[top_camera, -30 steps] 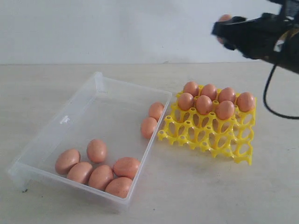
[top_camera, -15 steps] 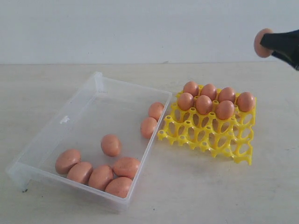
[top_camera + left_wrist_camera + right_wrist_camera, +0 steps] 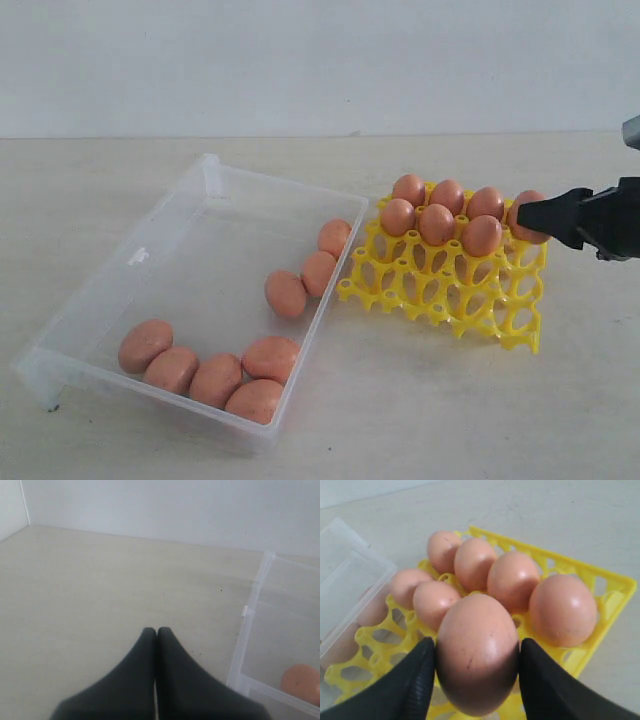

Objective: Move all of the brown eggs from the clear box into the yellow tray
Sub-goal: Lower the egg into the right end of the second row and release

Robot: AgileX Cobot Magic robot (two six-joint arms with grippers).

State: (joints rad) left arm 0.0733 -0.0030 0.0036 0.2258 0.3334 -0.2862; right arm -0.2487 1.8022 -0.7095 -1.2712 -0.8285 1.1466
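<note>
1. Transparent plastic on the left of the exterior view: the clear box (image 3: 210, 170) flat on the pale tabletop (image 3: 420, 420), eight brown eggs (image 3: 216, 378) inside.
2. Five of them bunched and touching at the near corner; one loose egg (image 3: 285, 293) just beside a pair lying against the right-hand wall, farther back.
3. Just outside that wall, the yellow tray (image 3: 470, 300), with at least six eggs seated in its two far rows.
4. Right gripper (image 3: 477, 650) clenched on a single held egg (image 3: 477, 630), one black finger (image 3: 415, 680) pressed to each side, low over the tray's right end, close to the seated eggs; whether touching a cup, impossible to tell.
5. Left gripper (image 3: 154, 631) pinched closed on nothing, fingertips together, above bare tabletop just beside a corner of the clear box, one egg visible inside that corner.
</note>
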